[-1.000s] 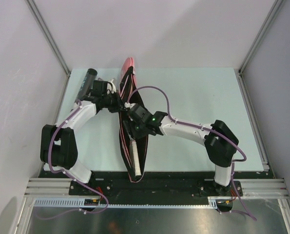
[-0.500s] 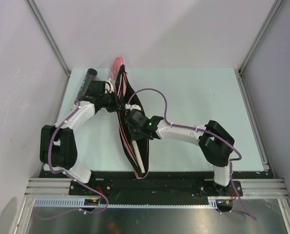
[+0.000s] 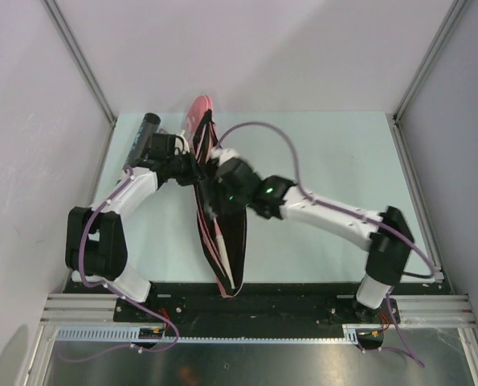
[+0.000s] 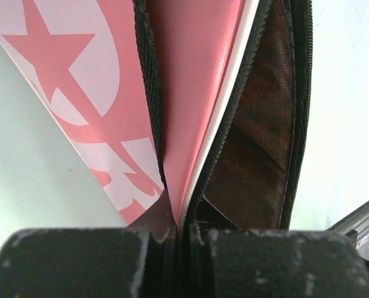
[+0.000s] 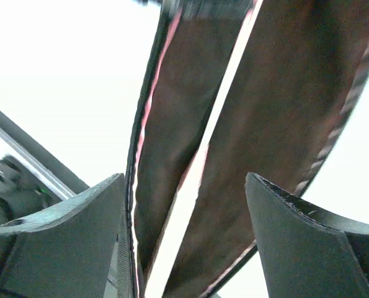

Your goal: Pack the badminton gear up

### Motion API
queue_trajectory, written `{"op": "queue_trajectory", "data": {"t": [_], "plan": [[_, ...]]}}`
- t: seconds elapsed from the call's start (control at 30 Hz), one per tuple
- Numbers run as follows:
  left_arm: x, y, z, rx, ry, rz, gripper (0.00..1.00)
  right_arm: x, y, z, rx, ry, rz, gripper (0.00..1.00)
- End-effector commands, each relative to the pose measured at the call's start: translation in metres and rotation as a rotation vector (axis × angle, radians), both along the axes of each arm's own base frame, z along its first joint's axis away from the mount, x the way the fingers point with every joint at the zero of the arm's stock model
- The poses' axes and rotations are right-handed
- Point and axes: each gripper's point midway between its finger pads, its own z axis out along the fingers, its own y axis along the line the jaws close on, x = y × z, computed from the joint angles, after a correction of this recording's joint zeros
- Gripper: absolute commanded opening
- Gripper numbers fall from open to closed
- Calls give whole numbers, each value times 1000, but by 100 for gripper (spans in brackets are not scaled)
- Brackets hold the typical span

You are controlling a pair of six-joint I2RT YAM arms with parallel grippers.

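Looking through the left wrist camera, I see my left end effector [image 4: 179,234] clenched on the pink edge of the racket bag [image 4: 193,87]. The bag runs from the far side of the table [image 3: 327,153] to its near edge, left of centre. Its dark lining is showing, with a white racket handle [image 3: 225,259] inside. My right end effector [image 5: 184,192] hangs released above that lining. The black tube [image 3: 142,133] lies at the table's far left.
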Motion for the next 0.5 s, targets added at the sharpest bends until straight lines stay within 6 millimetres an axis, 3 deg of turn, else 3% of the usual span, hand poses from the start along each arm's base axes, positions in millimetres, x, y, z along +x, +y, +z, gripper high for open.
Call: {"op": "queue_trajectory", "data": {"t": [0.0,0.07,0.1,0.17,0.2,0.27,0.3,0.4,0.47], "plan": [[-10,-16,16,-10,-52,-72,1,62,-46,90,211,-120,-81,83],[-10,-18,18,6,-72,-88,1,89,-58,98,245,-152,-102,84],[-11,-19,19,16,-81,-92,1,110,-71,92,224,-173,-127,84],[-12,-22,19,25,-89,-105,0,125,-68,93,262,-194,-86,84],[-13,-23,20,30,-92,-108,0,136,-71,82,270,-161,-68,83],[-14,-26,21,26,-97,-123,1,146,-67,83,281,-173,-32,82],[-16,-29,21,25,-96,-132,0,152,-66,73,271,-159,-27,82],[-20,-37,23,12,-100,-171,1,151,-51,70,332,-137,56,81],[-21,-41,24,7,-105,-188,0,155,-44,52,326,-114,66,81]]}}
